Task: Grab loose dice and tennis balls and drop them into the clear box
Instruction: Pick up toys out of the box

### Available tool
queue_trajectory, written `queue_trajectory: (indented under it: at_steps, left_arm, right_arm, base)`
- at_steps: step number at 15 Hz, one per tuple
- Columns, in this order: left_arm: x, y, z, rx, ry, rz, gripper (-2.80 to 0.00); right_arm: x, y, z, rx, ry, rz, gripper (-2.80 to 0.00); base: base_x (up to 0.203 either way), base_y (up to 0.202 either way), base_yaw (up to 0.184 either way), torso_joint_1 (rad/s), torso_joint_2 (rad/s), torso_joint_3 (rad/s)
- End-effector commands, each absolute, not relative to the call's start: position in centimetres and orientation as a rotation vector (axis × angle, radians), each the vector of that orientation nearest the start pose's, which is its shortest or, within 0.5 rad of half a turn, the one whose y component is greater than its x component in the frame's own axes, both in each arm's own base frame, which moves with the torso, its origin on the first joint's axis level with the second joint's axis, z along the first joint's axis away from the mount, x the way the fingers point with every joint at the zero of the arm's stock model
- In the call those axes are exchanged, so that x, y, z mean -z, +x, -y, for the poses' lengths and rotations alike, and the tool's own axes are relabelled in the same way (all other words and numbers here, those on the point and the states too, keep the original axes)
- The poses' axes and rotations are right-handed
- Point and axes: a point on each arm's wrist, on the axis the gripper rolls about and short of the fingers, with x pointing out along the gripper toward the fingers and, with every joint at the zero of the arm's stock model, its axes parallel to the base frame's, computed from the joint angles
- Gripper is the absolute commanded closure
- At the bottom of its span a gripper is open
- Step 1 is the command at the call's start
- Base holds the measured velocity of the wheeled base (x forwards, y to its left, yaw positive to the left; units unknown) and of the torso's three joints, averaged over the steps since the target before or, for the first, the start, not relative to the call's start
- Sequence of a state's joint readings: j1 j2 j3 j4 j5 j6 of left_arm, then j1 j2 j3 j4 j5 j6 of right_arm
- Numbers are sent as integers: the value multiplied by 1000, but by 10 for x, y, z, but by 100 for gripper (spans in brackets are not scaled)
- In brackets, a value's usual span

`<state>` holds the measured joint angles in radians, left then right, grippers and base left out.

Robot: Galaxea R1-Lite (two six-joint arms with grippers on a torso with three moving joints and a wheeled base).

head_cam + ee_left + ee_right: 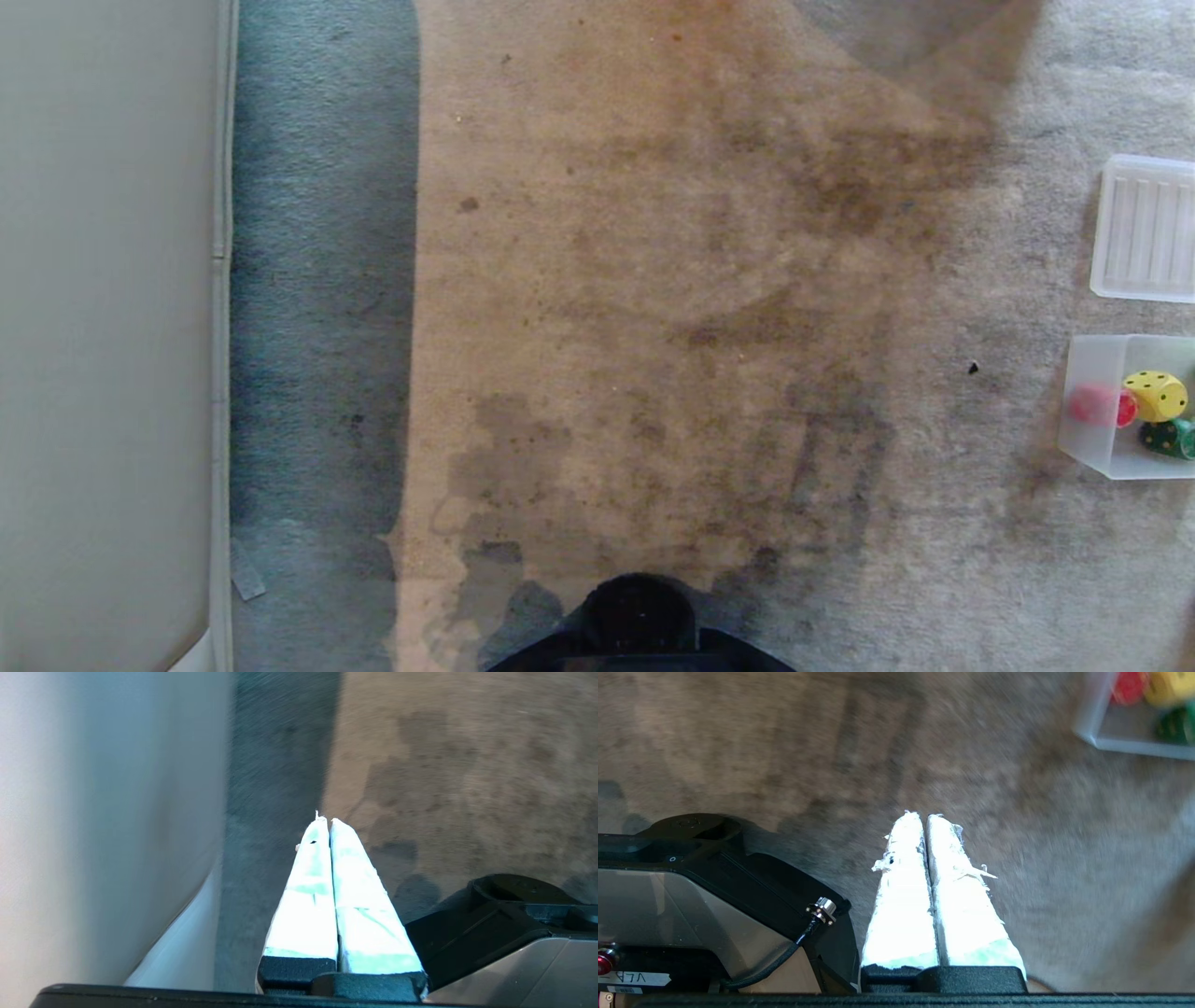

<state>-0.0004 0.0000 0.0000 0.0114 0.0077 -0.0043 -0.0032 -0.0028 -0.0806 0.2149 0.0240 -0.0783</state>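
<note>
Both arms parked over stained carpet — nothing held.

Left gripper (328, 821) and right gripper (924, 815) pressed closed, empty, beside the robot base (638, 621). Further out on the right, the clear box (1090, 415) holds red die (1127, 409), yellow die (1156, 395), green die (1178, 439) — ribbed lid (1146, 229) beyond it. Pale panel (103, 327) flanks the left.

Floor: we see a worn, stained grey-brown carpet (653, 280).
Far left: a pale, smooth beige panel (103, 327) — its nature we cannot tell.
Right edge: flat ribbed translucent plastic lid (1146, 229) — lying on the carpet.
</note>
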Motion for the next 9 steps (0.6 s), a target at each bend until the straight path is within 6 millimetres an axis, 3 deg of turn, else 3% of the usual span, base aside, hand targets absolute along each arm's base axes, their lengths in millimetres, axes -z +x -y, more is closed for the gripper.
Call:
queue_trajectory:
  at_steps: [1,9]
  left_arm:
    - [-74,-23,0,-8,-5,-11,0]
    - [-74,-23,0,-8,-1,-11,0]
  right_arm:
    - [-75,-30,-1,-27,-78,-134,0]
    - [-75,-30,-1,-27,-73,-134,0]
  base:
    - [-3,-1,63,2,2,2]
    - [0,0,0,0,0,0]
